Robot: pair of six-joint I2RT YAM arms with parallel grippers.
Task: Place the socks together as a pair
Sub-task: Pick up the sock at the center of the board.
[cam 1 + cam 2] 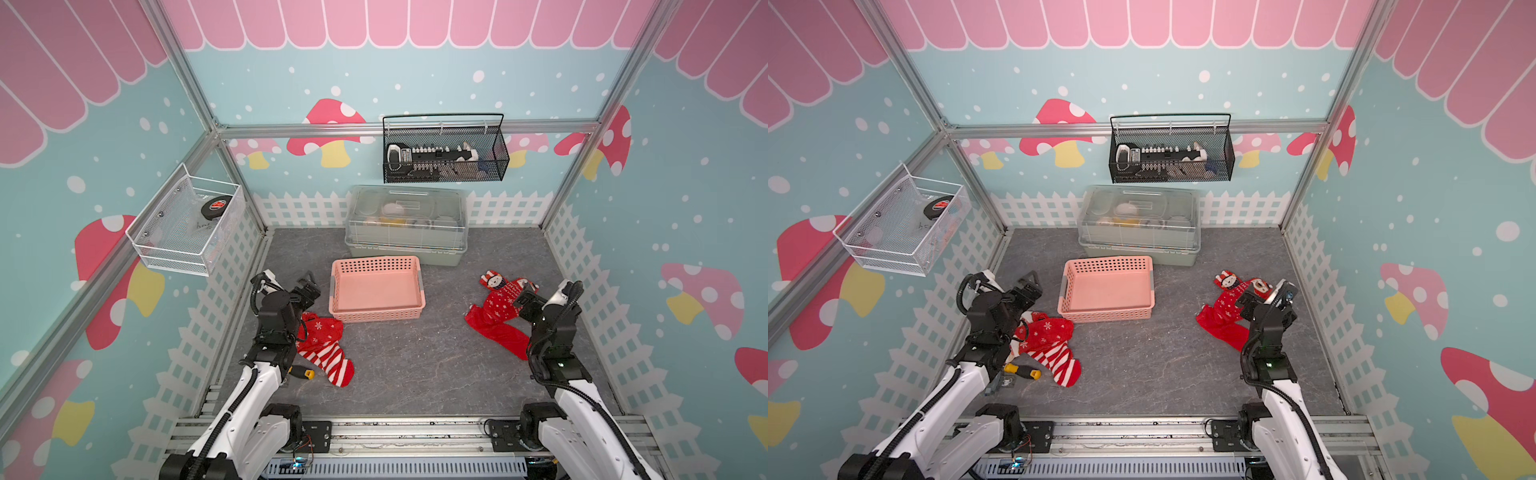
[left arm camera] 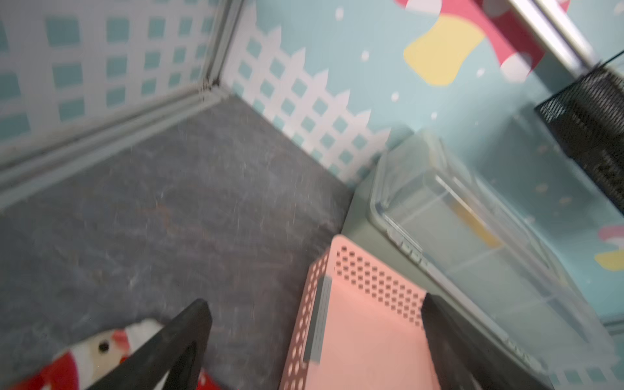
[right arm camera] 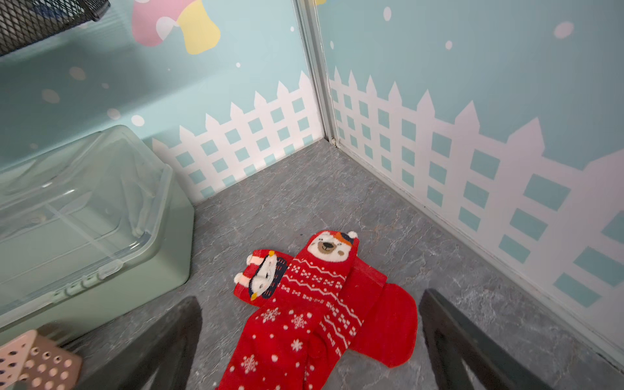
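**Both pincers gaping, socks lying in two heaps**

The left gripper [image 2: 314, 300] is hanging wide open and gripping nothing. Its fingers [image 2: 175, 337] are framing grey floor and a corner of the pink perforated basket [image 2: 371, 280], though this wrist view is smearing. Taking the back wall as twelve in both top views, this gripper is hovering near nine o'clock. Just under its arm, at about eight, a snowflake sock [image 1: 322, 328] is lying against a red-and-white striped sock [image 1: 332, 361]. A yellow-and-black screwdriver [image 1: 1021, 370] is lying beside them at seven.

The right gripper [image 3: 310, 297] is spreading just as wide, also empty, and is hanging over the second heap near three o'clock. There a bear-faced sock [image 3: 329, 270] is lying across a dark-hooded sock [image 3: 280, 334] that is carrying snowflakes.

The basket is sitting mid-table between the heaps, almost touching the left one and well apart from the right. A clear-lidded box [image 1: 405, 224] is standing just behind it at twelve.
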